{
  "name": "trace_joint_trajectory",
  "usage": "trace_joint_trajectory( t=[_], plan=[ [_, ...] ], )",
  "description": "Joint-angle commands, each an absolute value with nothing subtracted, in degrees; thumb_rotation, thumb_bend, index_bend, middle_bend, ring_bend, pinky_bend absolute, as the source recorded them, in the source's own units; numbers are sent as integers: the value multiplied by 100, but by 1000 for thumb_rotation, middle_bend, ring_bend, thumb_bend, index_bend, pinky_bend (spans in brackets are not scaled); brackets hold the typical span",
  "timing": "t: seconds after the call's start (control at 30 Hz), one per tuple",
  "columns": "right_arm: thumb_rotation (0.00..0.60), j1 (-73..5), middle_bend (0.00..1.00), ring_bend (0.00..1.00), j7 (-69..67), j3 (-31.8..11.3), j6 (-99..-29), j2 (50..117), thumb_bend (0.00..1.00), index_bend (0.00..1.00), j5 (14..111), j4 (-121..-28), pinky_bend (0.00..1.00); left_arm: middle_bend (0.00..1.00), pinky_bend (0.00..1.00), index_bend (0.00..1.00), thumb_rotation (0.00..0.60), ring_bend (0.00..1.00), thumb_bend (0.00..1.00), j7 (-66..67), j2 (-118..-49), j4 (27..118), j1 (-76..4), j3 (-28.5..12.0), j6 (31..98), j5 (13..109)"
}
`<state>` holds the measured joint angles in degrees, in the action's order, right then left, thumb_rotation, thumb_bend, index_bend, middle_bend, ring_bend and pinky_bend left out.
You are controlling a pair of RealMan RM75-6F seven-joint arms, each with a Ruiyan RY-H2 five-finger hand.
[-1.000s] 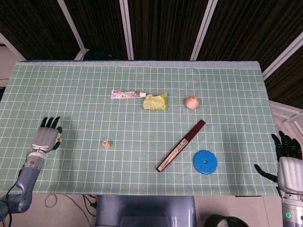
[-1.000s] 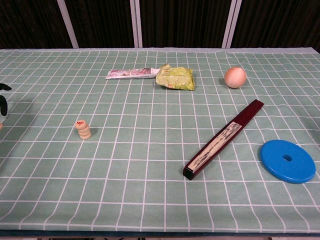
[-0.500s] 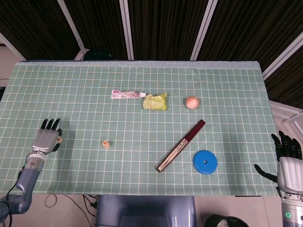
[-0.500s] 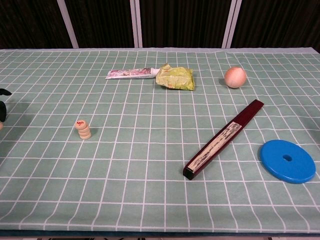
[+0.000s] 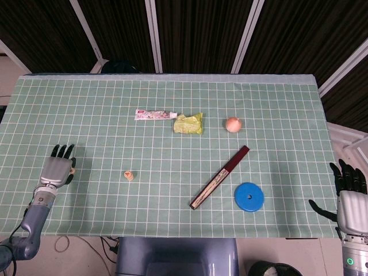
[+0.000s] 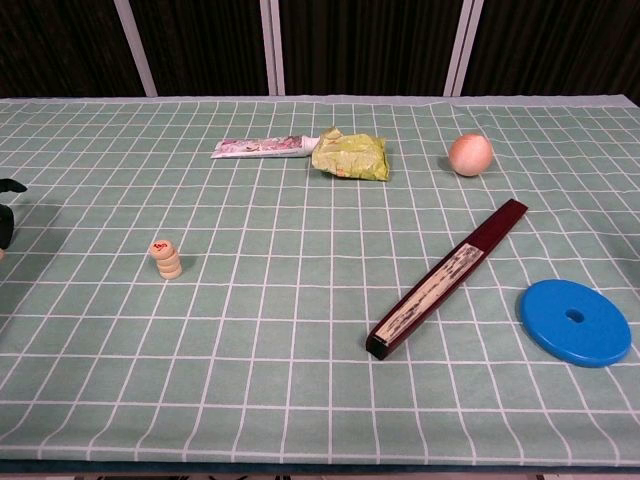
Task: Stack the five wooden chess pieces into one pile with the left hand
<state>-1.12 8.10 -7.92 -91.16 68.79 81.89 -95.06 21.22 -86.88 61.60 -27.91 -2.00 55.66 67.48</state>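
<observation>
1. Green cloth with a white grid covered the table (image 5: 103, 103), and dark panels with pale slats stood behind it.
2. The small stack of round pale wooden chess pieces (image 6: 166, 258) stood upright on the left half of the table; its top piece bore a red mark. How many pieces it held could not be made out.
3. The grey left hand (image 5: 57, 168) lay near the left edge of the table, well apart from the stack, with its dark fingers extended forward. A small pale object showed at its thumb side; whether the hand pinched it could not be determined.
4. The grey right hand (image 5: 349, 195) was positioned off the right edge of the table, fingers spread and thumb out, holding nothing.
5. A white toothpaste tube (image 6: 258, 148) lay toward the far side, just beside a crumpled yellow-green packet (image 6: 351, 155).
6. A round peach-coloured ball (image 6: 470, 155) rested to the right of the packet.
7. A long dark red folded fan (image 6: 447, 277) lay diagonally on the right half.
8. A flat blue disc with a centre hole (image 6: 575, 322) lay near the fan's lower end, apart from it.
</observation>
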Motion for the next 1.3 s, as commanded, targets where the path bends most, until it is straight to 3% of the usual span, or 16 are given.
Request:
trace_joint_trajectory(
  t=[0.03,0.4,0.83,1.3],
  plan=[
    [600,-112,13,0,806,-793,-9120,6878,233,80,8193,-9508,0,6,0,480,600,0,305,2131,-8674,6177,-2780,-215,5562,6736],
    [600,-110,13,0,798,-796,-9130,6876,233,81,8200,-9508,0,6,0,488,600,0,314,2291,-8430,6634,-2785,-307,5711,6790],
    [600,-108,13,0,790,-796,-9133,6871,232,81,8203,-9500,0,7,0,491,600,0,314,3292,-7875,8726,-3145,-617,6051,6884],
    [600,-109,13,0,775,-801,-9132,6868,233,81,8201,-9492,0,7,0,491,600,0,314,4806,-8220,9751,-3642,-599,6056,6478]
  ],
)
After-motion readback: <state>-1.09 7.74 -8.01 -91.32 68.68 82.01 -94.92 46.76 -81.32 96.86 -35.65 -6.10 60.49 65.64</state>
